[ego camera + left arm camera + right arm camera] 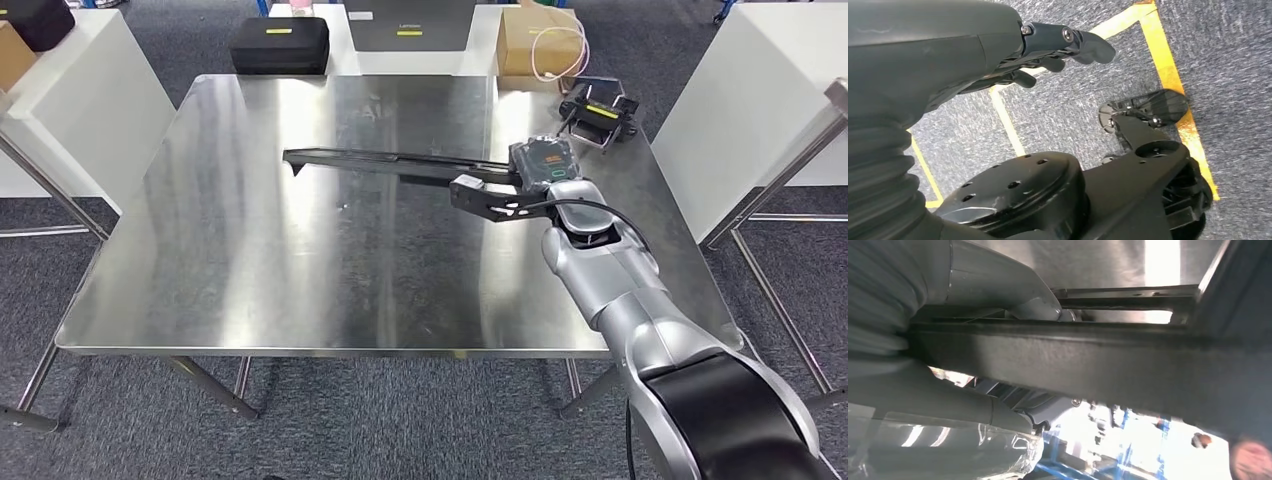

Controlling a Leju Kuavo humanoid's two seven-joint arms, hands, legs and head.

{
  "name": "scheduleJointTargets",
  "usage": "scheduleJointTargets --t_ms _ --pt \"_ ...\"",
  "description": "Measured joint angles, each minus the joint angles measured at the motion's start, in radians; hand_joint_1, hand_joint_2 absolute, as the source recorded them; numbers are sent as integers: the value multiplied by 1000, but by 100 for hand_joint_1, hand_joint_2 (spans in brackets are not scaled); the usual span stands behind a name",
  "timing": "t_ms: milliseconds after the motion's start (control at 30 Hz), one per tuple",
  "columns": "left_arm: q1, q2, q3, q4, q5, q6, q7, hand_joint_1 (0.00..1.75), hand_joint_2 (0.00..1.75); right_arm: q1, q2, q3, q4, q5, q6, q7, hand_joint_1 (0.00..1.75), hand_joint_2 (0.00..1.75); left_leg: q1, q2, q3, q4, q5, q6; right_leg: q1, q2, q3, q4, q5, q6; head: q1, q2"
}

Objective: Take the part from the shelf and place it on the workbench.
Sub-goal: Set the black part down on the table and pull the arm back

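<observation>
The silver right arm point(640, 310) reaches in from the near right corner and out over the steel table point(250, 280). At its end the right hand point(500, 195) is wrapped round the near end of the part point(390, 162), a long, thin black bar. In the right wrist view the grey thumb point(1028, 295) lies across one side of the bar point(1088, 365) and the rest of the hand presses the other side, so the fingers are drawn in tight on it with no slack visible. From the hand the part runs leftward over the middle of the table, roughly level, its far tip bent down; whether it touches the steel I cannot tell.

The left hand point(1048, 55) hangs over grey carpet point(1228, 60) marked with yellow tape; its fingers point(1088, 46) are loosely curled and a little apart, with nothing in them.

Beyond the part, a small black device point(600, 108) sits near the far right edge. Past the table stand a black case point(280, 45) and a cardboard box point(535, 42).
</observation>
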Motion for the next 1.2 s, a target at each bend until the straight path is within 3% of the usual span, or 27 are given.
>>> scheduleJointTargets --t_ms 67,133,233,267,300,333,400,467,533,633,767,800,867,933,1000,1067,1200 --pt "-1 0 0 0 -4 3 -4 0 175 -3 -7 -17 5 -1 -2 13 161 175 -2 -1 16 -5 1 16 3 0 2 13 -6 13 0 0" --pt "-1 -1 0 0 -8 12 -12 0 175 -7 -16 -30 10 0 -5 15 161 175 -1 -2 34 -8 -5 29 2 -1 -28 74 -24 20 1 0" --pt "-5 -1 2 0 -8 33 -29 0 175 -10 -29 -43 18 2 -9 17 161 175 -1 -2 53 -9 -24 39 -2 -2 -151 264 -80 20 3 0" --pt "-5 -2 3 0 -6 39 -34 0 175 -8 -33 -47 21 3 -9 19 161 175 -1 -4 60 -9 -33 39 -3 -2 -185 303 -91 21 4 0" --pt "-4 -2 4 0 -4 44 -39 0 175 -5 -38 -50 24 4 -9 20 161 175 -1 -6 71 -9 -43 38 -4 -2 -203 307 -86 25 5 0" --pt "-3 -2 6 0 -1 50 -46 0 175 -3 -42 -53 27 5 -9 21 161 175 -2 -8 85 -9 -54 36 -5 -2 -201 272 -63 32 5 0" --pt "-2 -4 13 0 8 58 -65 0 175 -1 -50 -58 32 8 -9 23 161 175 -3 -9 114 -8 -75 29 -7 -7 -162 127 26 49 7 0" --pt "-5 -6 23 0 20 59 -107 0 175 0 -57 -63 34 9 -9 24 161 175 -6 -9 130 -9 -91 19 -1 -11 -129 23 89 42 7 0" --pt "-10 -8 32 -1 29 65 -191 0 175 4 -64 -70 33 13 -10 23 161 175 -8 -9 132 -7 -96 11 3 -12 -118 5 99 18 6 0" --pt "-13 -11 40 -2 26 92 -314 0 175 16 -77 -79 31 20 -11 19 161 175 -8 -7 136 -7 -92 14 -3 -8 -109 3 101 12 3 0" --pt "-15 -15 45 -4 13 161 -382 0 175 31 -83 -83 29 25 -11 9 0 0 -8 -3 143 -11 -91 19 -5 4 -108 -1 94 4 2 0" --pt "-15 -17 45 -5 7 183 -396 0 175 36 -84 -85 29 26 -11 6 0 0 -8 -1 144 -12 -91 20 -5 6 -108 -2 92 1 2 0" --pt "-16 -20 45 -7 -3 208 -409 0 87 45 -87 -89 29 27 -11 1 0 0 -7 2 149 -21 -98 31 -4 8 -108 -2 90 -3 2 0" --pt "-16 -21 45 -7 -5 213 -399 0 0 53 -89 -91 29 28 -12 -5 0 0 -7 4 158 -37 -113 56 -1 9 -107 -2 89 -5 2 0" --pt "-16 -22 46 -7 6 201 -375 0 0 57 -90 -93 29 29 -12 -10 0 0 -6 5 165 -46 -122 66 2 9 -106 -3 88 -6 2 0" --pt "-16 -23 52 -7 27 169 -349 0 0 58 -89 -94 29 30 -11 -12 0 0 -4 5 166 -46 -120 55 3 9 -103 -2 88 -7 2 0" --pt "-16 -23 71 -7 45 134 -279 0 0 57 -89 -95 29 33 -9 -12 0 0 0 5 167 -46 -114 22 5 9 -102 -2 91 -10 2 0"
